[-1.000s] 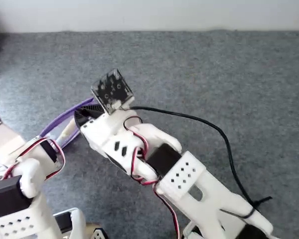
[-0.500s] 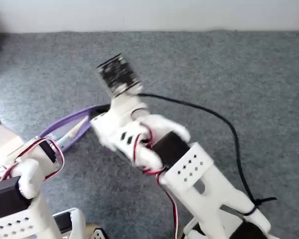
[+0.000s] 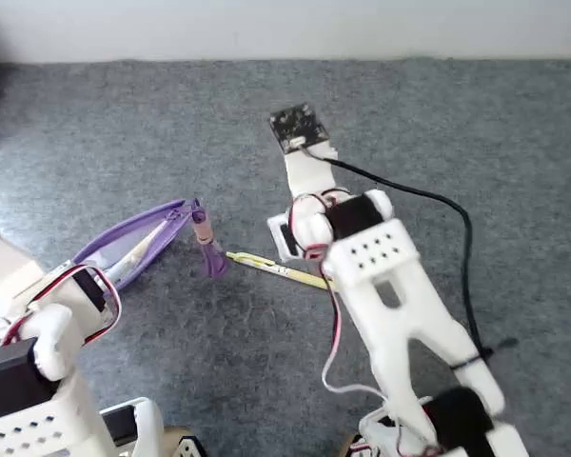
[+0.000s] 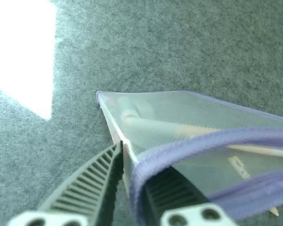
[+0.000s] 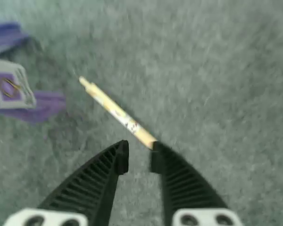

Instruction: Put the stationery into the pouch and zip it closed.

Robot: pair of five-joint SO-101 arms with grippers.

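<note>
as the pen looks light, stiff and prone to roll, the right claw, narrowly parted at its end, should pinch mid-barrel; left claw grips the soft pouch.

Soft, even light — one blown-out glare patch.

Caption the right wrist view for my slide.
Right gripper at one end of the yellow pen on grey carpet, purple zipper pull nearby.

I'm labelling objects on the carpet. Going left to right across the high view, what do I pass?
purple pouch → zip pull → yellow pencil → black cable
</note>
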